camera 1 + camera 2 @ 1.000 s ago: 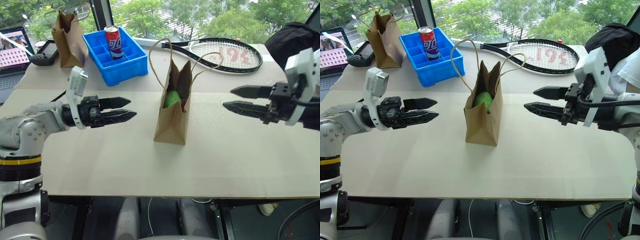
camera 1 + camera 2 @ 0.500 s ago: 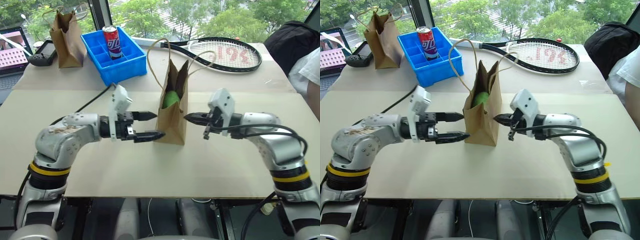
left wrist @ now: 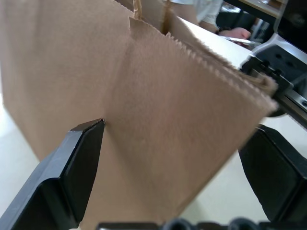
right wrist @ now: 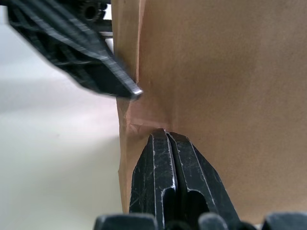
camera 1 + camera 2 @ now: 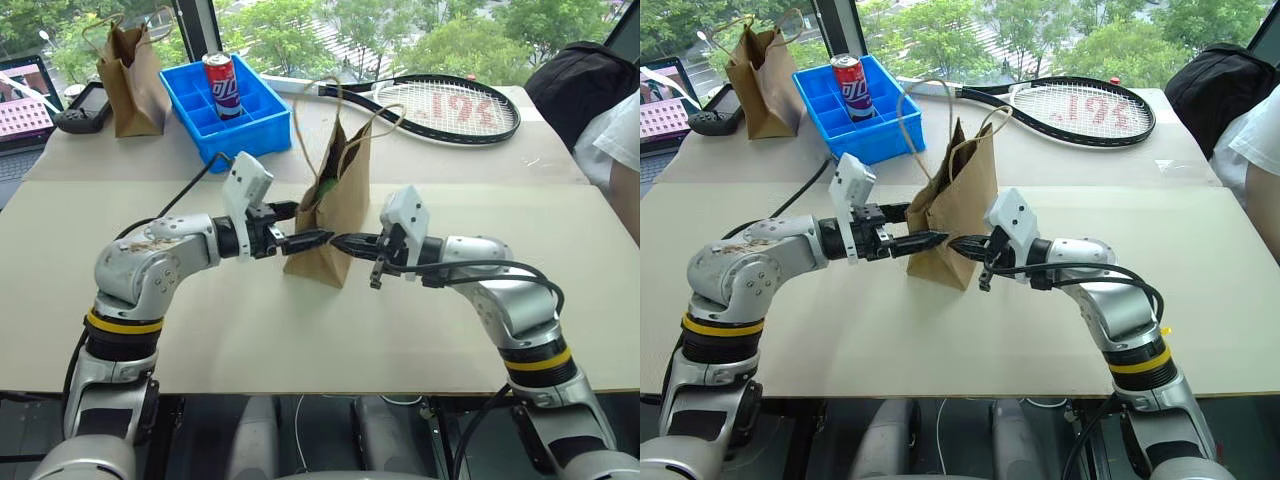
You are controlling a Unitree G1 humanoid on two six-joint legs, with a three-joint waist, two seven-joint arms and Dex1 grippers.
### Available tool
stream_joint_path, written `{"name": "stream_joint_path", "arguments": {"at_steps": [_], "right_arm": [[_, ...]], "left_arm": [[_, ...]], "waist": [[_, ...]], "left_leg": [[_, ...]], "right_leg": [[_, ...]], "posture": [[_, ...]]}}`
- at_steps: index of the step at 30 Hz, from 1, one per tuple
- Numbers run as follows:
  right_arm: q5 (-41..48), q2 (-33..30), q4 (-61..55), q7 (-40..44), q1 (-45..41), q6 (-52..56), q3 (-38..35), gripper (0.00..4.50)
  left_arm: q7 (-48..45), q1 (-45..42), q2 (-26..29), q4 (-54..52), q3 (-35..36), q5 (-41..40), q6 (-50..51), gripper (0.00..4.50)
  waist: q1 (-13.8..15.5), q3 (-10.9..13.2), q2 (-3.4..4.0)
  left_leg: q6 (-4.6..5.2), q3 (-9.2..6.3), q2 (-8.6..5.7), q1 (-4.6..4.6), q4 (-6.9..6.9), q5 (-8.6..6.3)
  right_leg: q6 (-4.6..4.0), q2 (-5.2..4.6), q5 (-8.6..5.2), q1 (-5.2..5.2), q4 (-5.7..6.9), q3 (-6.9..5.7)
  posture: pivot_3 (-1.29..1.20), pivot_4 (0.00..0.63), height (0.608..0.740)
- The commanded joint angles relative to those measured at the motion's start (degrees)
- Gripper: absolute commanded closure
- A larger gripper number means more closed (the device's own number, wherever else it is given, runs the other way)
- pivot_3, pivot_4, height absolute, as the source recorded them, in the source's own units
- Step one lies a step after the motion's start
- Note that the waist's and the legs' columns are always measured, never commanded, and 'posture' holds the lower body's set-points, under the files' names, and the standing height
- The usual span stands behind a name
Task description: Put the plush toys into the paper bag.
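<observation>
While the wide brown kraft paper bag (image 5: 330, 215) with tan twisted-cord loop handles stands tilted near the middle of the pale beige surface (image 5: 300, 340), leaning toward the robot's right, a patch of the lime-green fuzzy plush toy (image 5: 322, 187) shows through its open mouth; the small red plush cannot be made out. The left claw (image 5: 308, 237) reaches in from the bag's left with its two black fingers spread, one on either side of the bag's upright side edge, and whether they touch the paper cannot be told. The right claw (image 5: 343, 244) comes from the bag's right, its fingers pressed together and their tips pushed against the bag's side, where the paper creases in the right wrist view. Behind the bag, toward the window, lies a black-framed tennis racket (image 5: 440, 105) with white strings and red lettering. Behind and to the left of the bag sits a blue plastic compartment tray (image 5: 228, 115) holding an upright red drink can (image 5: 223, 85). Further left of the bag stands a narrower, crumpled brown paper bag (image 5: 128, 75), with a black handheld device (image 5: 82, 108) and an open laptop (image 5: 25, 95) beside it. Well to the bag's right, a black backpack (image 5: 580, 85) rests at the surface's far corner, and a person's white sleeve (image 5: 622, 135) shows there.
</observation>
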Motion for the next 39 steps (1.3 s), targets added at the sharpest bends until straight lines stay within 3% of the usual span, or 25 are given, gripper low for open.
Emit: {"name": "stream_joint_path", "arguments": {"at_steps": [1, 9, 13, 17, 23, 29, 39], "right_arm": [[-0.21, 1.31, -2.37, -1.11, -0.33, 0.19, 0.35, 4.50], [-0.11, 5.66, -2.68, -3.61, -0.10, 1.09, 1.61, 4.50], [0.96, 4.53, -4.96, -2.98, 1.17, 3.28, 1.18, 4.50], [4.55, -2.72, -11.13, 0.35, 4.48, 9.00, -1.86, 4.50], [13.71, -19.08, -19.53, 7.56, 14.95, 16.13, -14.60, 4.50], [15.07, -28.15, -17.21, 11.27, 24.14, 15.25, -26.53, 4.50], [16.03, -29.95, -18.88, 11.00, 32.78, 16.27, -34.15, 4.50]], "left_arm": [[1.25, -1.42, -0.71, -0.78, 1.61, -0.68, 0.82, 1.56], [3.15, -2.01, -3.12, -0.72, 3.07, -1.93, 1.99, 4.47], [0.63, -2.06, -1.45, -0.03, 2.98, -1.57, 0.82, 4.47], [-7.67, -2.26, 3.28, 2.13, 1.60, 0.95, -5.04, 4.47], [-32.32, -4.99, 9.83, 11.15, -2.10, 5.11, -22.29, 4.47], [-50.75, -11.80, 8.95, 20.84, -4.88, 4.99, -27.74, 4.47], [-53.68, -16.91, 13.30, 31.82, -21.30, 3.37, -43.44, 4.47]], "waist": [[0.01, 0.00, 0.00], [0.01, 0.00, 0.00], [0.01, 0.00, 0.00], [0.08, 0.00, 0.00], [0.39, 0.01, 0.01], [0.43, 0.02, -0.01], [0.12, 0.02, -0.01]], "left_leg": [[0.00, 0.00, 0.00, 0.00, 0.00, 0.00], [-0.02, -0.02, -0.01, 0.00, 0.01, 0.02], [-0.03, -0.02, -0.01, 0.00, 0.01, 0.02], [-0.03, -0.02, -0.01, 0.00, 0.00, 0.02], [-0.03, 0.01, -0.02, -0.02, -0.02, 0.01], [-0.02, 0.02, -0.01, -0.02, -0.02, 0.01], [-0.01, 0.02, 0.00, -0.02, -0.04, 0.02]], "right_leg": [[0.00, 0.00, 0.00, 0.00, 0.00, 0.00], [0.00, 0.00, 0.00, 0.01, 0.02, -0.01], [-0.01, 0.00, 0.00, 0.01, 0.02, -0.02], [-0.01, -0.01, 0.00, 0.01, 0.01, -0.02], [-0.04, -0.02, -0.01, 0.03, -0.11, -0.04], [-0.03, -0.02, -0.03, 0.04, -0.17, -0.04], [-0.01, 0.00, -0.03, 0.04, -0.16, -0.01]], "posture": [[0.00, 0.150, 0.656], [0.00, 0.150, 0.656], [0.00, 0.150, 0.656], [0.00, 0.150, 0.656], [0.00, 0.150, 0.656], [0.00, 0.150, 0.656], [0.00, 0.150, 0.656]]}}
